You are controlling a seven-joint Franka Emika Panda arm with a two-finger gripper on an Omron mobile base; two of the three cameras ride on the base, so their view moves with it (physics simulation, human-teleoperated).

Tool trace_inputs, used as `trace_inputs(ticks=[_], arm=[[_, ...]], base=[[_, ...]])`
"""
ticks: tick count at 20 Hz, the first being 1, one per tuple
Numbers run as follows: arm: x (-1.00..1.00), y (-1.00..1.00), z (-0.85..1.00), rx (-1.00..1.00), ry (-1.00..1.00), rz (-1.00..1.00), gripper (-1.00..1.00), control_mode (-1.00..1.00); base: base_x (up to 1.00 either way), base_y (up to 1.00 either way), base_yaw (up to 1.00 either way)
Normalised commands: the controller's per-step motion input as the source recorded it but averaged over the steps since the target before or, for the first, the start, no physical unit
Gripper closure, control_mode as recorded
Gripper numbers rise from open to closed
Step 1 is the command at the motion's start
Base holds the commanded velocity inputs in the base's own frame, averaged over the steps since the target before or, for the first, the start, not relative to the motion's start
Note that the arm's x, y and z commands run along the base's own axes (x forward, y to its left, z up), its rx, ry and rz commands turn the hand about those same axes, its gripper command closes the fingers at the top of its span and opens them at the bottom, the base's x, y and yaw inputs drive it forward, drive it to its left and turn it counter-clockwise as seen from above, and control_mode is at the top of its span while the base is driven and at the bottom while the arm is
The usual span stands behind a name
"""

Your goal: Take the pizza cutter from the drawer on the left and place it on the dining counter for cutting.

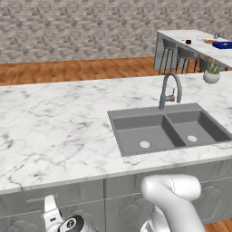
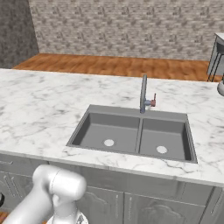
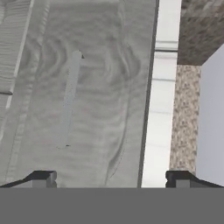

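The drawer (image 1: 59, 195) is a shallow grey front under the marble sink counter, at the lower left of the left base view, and it is shut. Its slim silver bar handle (image 1: 38, 198) also appears in the hand view as a long bar (image 3: 70, 100) on the grey front (image 3: 96, 65). My gripper (image 1: 50, 205) hangs low, just in front of that drawer front, and touches nothing. In the hand view the gripper (image 3: 110, 179) stands open, its fingertips (image 3: 43, 178) wide apart and empty. The pizza cutter is hidden. The dining counter (image 1: 195, 36) lies far back right.
A grey double sink (image 1: 167, 129) with a curved tap (image 1: 170, 90) is set in the marble counter (image 1: 54, 122). A potted plant (image 1: 211, 72) stands at its right end. Dark stools (image 1: 174, 54) line the dining counter, which carries a blue object (image 1: 222, 44). Panelled cabinet doors (image 1: 122, 213) lie below.
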Motion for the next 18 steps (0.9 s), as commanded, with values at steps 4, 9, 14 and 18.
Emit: trace_inputs(ticks=[4, 9, 14, 18], arm=[[0.21, 0.0, -0.22, 0.0, 0.0, 0.0, -1.0, -1.0], [0.16, 0.03, -0.24, 0.0, 0.0, 0.0, -1.0, -1.0], [0.12, 0.13, -0.33, 0.0, 0.0, 0.01, -1.0, -1.0], [0.07, 0.26, -0.32, 0.0, 0.0, 0.01, -1.0, -1.0]], base=[[0.0, 0.0, 0.0], [0.0, 0.0, 0.0], [0.0, 0.0, 0.0], [0.0, 0.0, 0.0]])
